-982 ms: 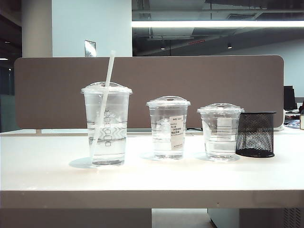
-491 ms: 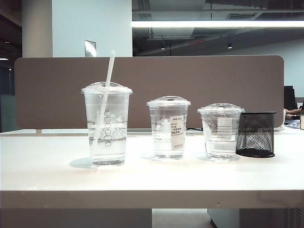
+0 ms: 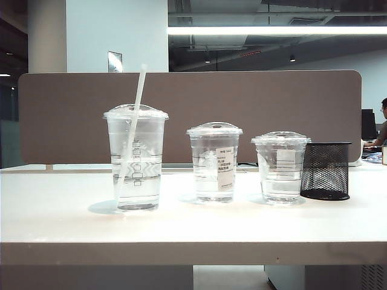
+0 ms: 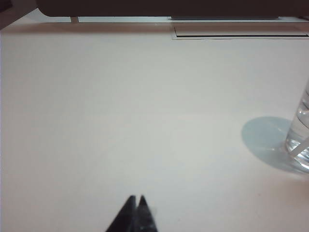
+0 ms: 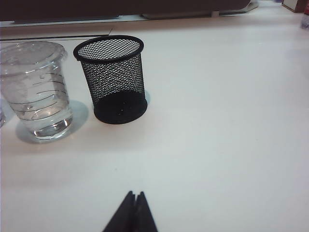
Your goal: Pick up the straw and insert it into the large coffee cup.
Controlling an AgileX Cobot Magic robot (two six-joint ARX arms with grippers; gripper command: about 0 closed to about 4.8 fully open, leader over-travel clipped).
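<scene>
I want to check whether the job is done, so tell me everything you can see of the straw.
The straw is long, thin, straight and white, plastic by its look. It leans, its top end tilted to the right above the domed lid of the large coffee cup, through which it passes. Its lower end reaches down through the clear liquid to near the cup's bottom on the left. Nothing else touches it; neither tool is near it in the exterior view.

**Left hand low over bare bench, large cup base off to one side**

Left hand (image 4: 136, 205): two dark fingertips pressed together, no gap, nothing between them. White bench (image 4: 120, 106) stretches ahead of the hand. Base of the large coffee cup (image 4: 300, 140), clear, ahead and well off to the side, casting a round shadow. Pale slanted line inside it, possibly the straw.
</scene>
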